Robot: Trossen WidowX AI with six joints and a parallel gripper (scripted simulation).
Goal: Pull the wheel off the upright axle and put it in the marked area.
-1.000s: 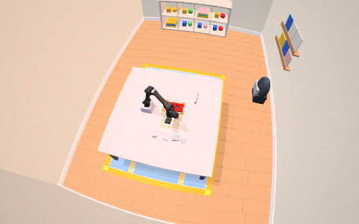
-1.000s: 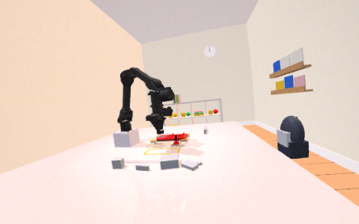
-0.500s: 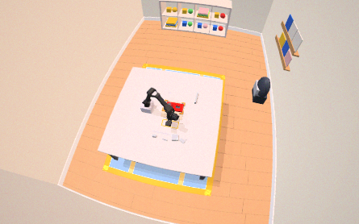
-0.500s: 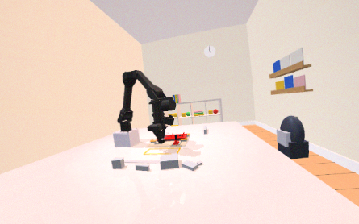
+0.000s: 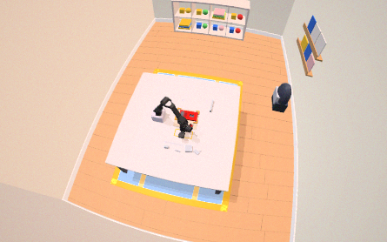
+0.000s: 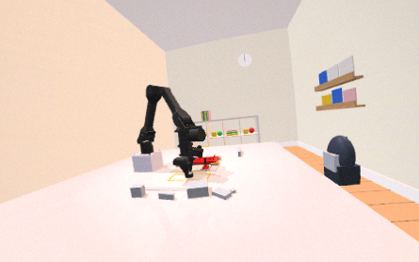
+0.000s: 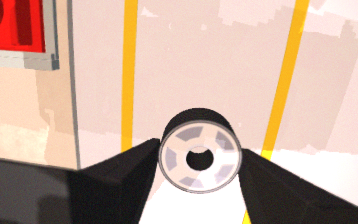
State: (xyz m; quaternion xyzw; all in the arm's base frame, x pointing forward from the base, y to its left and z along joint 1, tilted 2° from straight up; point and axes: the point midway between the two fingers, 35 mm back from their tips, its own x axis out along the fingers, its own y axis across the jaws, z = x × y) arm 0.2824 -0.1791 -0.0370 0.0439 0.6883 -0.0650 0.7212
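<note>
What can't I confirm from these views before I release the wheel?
- Contact with the table: in the wrist view the wheel and the fingers hide what is under it; in the exterior view the gripper is too small to show any gap.
- Marked area: the wrist view cuts off its near and far ends.
- Top view: the arm covers the wheel.

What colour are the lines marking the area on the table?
Yellow lines, clearest in the wrist view.
</note>
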